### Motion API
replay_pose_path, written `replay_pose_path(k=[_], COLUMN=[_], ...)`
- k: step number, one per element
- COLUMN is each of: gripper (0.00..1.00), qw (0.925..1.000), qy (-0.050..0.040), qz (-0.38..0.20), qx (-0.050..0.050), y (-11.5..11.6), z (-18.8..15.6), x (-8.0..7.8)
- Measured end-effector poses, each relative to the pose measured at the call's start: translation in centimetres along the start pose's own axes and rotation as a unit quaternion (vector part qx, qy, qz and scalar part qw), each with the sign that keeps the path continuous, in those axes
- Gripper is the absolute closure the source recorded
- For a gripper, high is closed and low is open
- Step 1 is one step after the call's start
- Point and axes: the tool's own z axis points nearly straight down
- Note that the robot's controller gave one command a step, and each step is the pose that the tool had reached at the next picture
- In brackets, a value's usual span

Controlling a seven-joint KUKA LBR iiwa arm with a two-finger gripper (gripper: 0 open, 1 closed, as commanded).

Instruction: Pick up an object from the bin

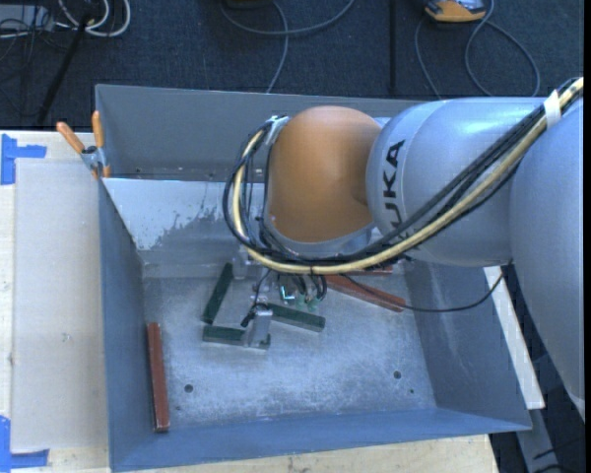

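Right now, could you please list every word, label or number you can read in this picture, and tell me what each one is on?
"KUKA": black letters on the grey arm link, running along it, partly hidden by the black cables.
No other text can be read: none shows on the bin, the dark green bars or the brown strip.

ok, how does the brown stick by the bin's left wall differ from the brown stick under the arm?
The left stick runs along the left wall, fully visible and alone. The other stick lies crosswise, partly hidden by the arm, near the green blocks. Both are thin and reddish brown.
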Motion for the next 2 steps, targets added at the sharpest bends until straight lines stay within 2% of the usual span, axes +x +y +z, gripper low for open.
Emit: replay_pose_path(k=[1, 2], gripper=[0.00, 0.00], qw=[1.0000, 0.9999], qy=[-0.0007, -0.0076], qz=[-0.010, -0.009], qx=[0.001, -0.001], y=[-8.0, -10.3], z=[11.1, 7.4], x=[-2.8, -4.5])
